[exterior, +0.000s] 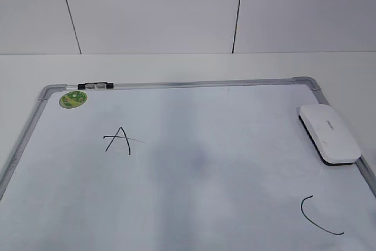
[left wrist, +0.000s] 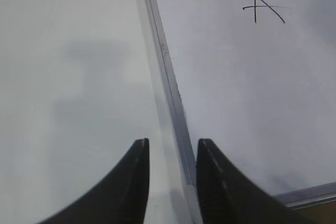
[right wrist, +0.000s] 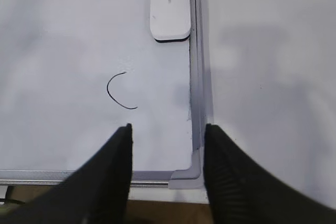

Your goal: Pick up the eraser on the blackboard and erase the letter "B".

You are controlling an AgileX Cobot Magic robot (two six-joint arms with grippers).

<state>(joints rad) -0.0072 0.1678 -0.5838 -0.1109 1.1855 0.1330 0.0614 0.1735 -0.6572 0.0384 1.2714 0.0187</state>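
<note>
- While the eraser (exterior: 328,133) lay flat on the blackboard (exterior: 194,204), hard against the frame at the far right, nothing was gripping it; its white top faced up and a dark strip of felt showed under its near edge.
- No letter "B" could be found in any view: only a black "A" (exterior: 119,140) at the left and a black "C" (exterior: 317,216) near the right edge, near of the eraser, with a faint grey smudge across the middle of the board between them.
- Judging by that, the wiping looked already done and the eraser set back, or else the B lay out of view; I cannot tell which.
- The right gripper (right wrist: 167,135) hung spread and empty over the board's near right corner, the eraser straight ahead of it, farther along the frame.
- The left gripper (left wrist: 172,148) was also parted and empty, straddling the left frame rail near the near left corner.
- If a pick was still due, the right arm would need to travel far along the rail and close across the eraser's short width.
- A round green sticker (exterior: 73,99) sat in the far left corner beside a small black clip (exterior: 94,86) on the frame.
- The board rested on a white table (exterior: 176,66), with a pale panelled wall (exterior: 153,10) behind.
</note>
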